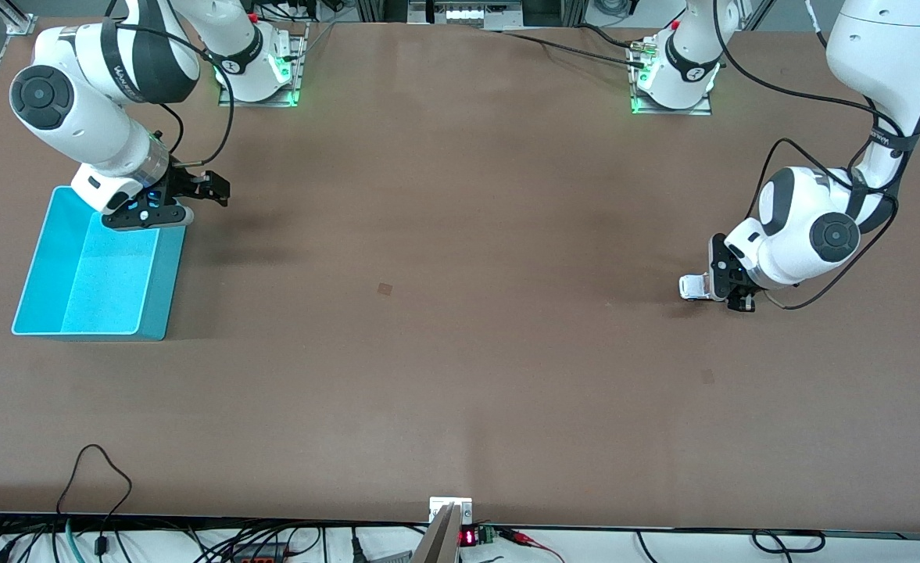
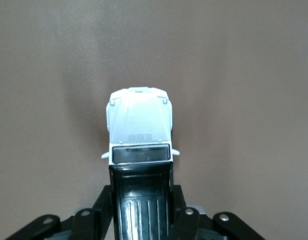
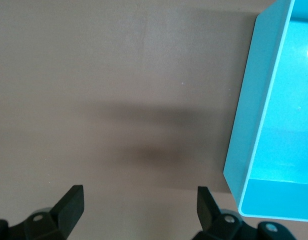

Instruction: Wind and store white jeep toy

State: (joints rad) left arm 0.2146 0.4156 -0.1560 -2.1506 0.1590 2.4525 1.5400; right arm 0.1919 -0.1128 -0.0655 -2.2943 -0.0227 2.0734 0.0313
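Pinching the white jeep toy [image 2: 139,131] by its rear sides, the left claw [image 1: 711,289] sits low at the desk [image 1: 460,328] near the left arm's end, so the grasp looks done while the winding pull and the trip to the turquoise bin [image 1: 37,274], empty at the right arm's end, seem left. The right claw [image 1: 194,191] waits spread over the desk just beside the bin's rim; the jeep's wheels are hidden, so whether it touches the desk is unclear.

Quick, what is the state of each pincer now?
Left pincer: closed on the white jeep toy, low at the table.
Right pincer: open, holding nothing, beside the turquoise bin.
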